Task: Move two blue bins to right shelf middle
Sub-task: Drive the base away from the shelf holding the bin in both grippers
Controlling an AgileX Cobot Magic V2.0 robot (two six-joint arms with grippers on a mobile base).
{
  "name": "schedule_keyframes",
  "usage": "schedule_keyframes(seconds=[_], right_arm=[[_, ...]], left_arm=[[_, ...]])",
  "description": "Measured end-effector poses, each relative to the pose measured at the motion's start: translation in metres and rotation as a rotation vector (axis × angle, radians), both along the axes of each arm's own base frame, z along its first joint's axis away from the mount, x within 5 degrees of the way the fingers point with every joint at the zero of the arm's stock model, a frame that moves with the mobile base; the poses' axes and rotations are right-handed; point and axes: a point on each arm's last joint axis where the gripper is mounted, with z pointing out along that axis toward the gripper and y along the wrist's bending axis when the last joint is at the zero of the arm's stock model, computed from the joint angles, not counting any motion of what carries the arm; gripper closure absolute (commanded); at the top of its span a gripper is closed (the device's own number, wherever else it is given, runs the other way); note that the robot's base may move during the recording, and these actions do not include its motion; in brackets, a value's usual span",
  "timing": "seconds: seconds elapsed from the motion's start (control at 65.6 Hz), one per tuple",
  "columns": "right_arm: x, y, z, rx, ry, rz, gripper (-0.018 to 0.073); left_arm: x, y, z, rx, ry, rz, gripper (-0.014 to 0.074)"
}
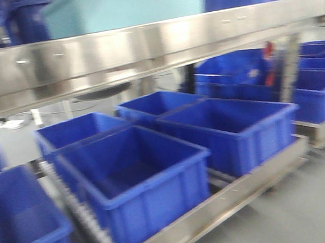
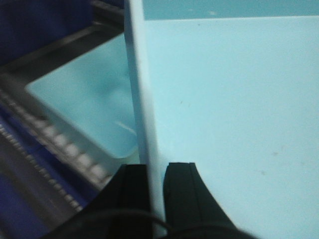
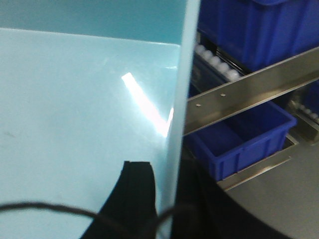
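The left tool (image 2: 157, 172) is pinching the pale bin (image 2: 229, 99). One black finger (image 2: 130, 186) sits on one side of the bin's thin upright wall and the other presses the opposite face, with the wall running straight up between them. The right tool (image 3: 167, 179) grips the same way on another wall. One dark finger (image 3: 133, 191) lies inside against the glossy floor of the bin, and the second is a dark shape just outside the wall. In the front view, which is blurred, the pale bin (image 1: 125, 9) sits high at the top of the frame, above the steel rail (image 1: 145, 49) that crosses the picture at a slant. Neither tool shows in that view. Below the rail, a shelf (image 1: 214, 210) holds open dark blue bins (image 1: 139, 179) packed side by side in rows, and more of them stand on a further rack to the right. White rollers (image 2: 65, 144) line the track under the pale bin in the left wrist view. The right wrist view shows rollers beneath a dark blue bin up top, then the rail, then another open blue bin below it, just beside grey floor (image 3: 294, 194).
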Motion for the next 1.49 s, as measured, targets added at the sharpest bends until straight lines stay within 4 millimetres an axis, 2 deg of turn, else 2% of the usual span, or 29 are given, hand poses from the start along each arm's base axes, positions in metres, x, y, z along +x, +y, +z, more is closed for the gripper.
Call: schedule_keyframes(seconds=[1.493], right_arm=[[0.0002, -0.0006, 0.0000, 0.000, 0.000, -0.003, 0.0711]], left_arm=[[0.0002, -0.0001, 0.0005, 0.001, -0.007, -0.002, 0.0707]])
